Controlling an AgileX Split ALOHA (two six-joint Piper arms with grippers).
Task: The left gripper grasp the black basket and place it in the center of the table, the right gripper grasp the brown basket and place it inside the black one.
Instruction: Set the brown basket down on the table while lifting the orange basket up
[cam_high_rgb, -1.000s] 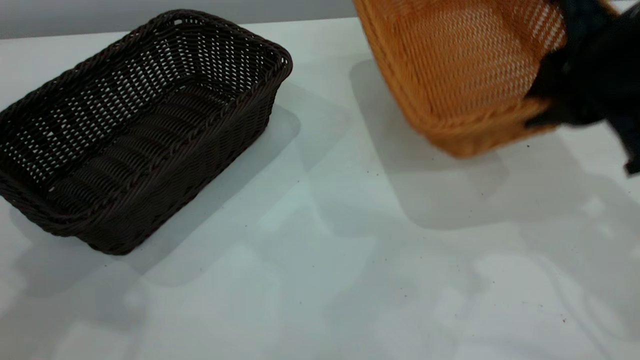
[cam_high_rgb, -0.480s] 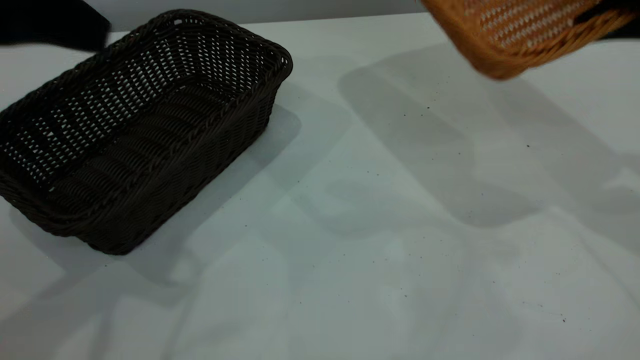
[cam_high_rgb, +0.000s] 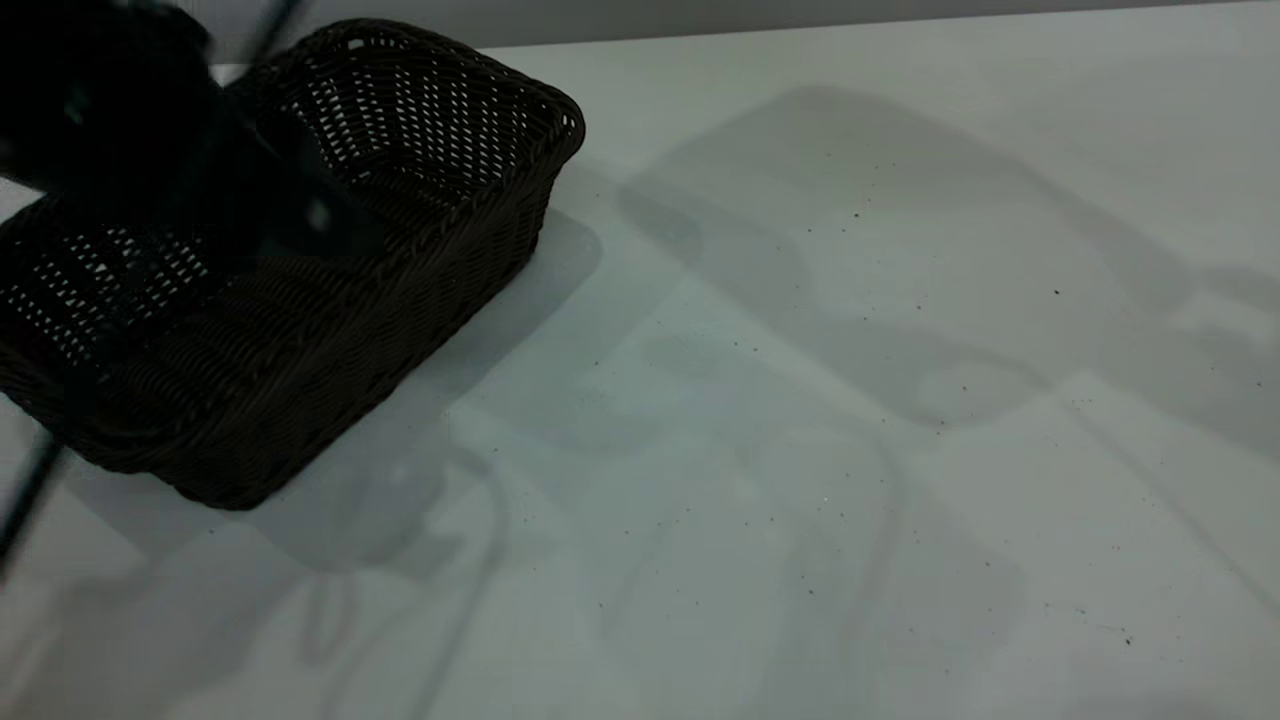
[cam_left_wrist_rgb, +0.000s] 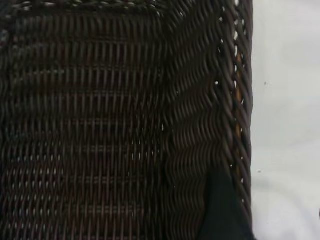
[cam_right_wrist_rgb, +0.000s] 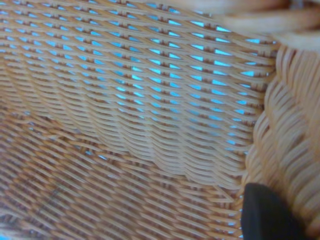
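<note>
Dark left tool (cam_high_rgb: 300, 215) over black basket (cam_high_rgb: 440, 150)

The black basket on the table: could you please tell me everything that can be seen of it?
The black basket is a rectangular, open-weave wicker piece, very dark brown-black, with a braided rim and flared sides. It sits upright at the table's left side, empty. The left end effector hangs over its far half; one dark finger lies against the inner side wall.
</note>
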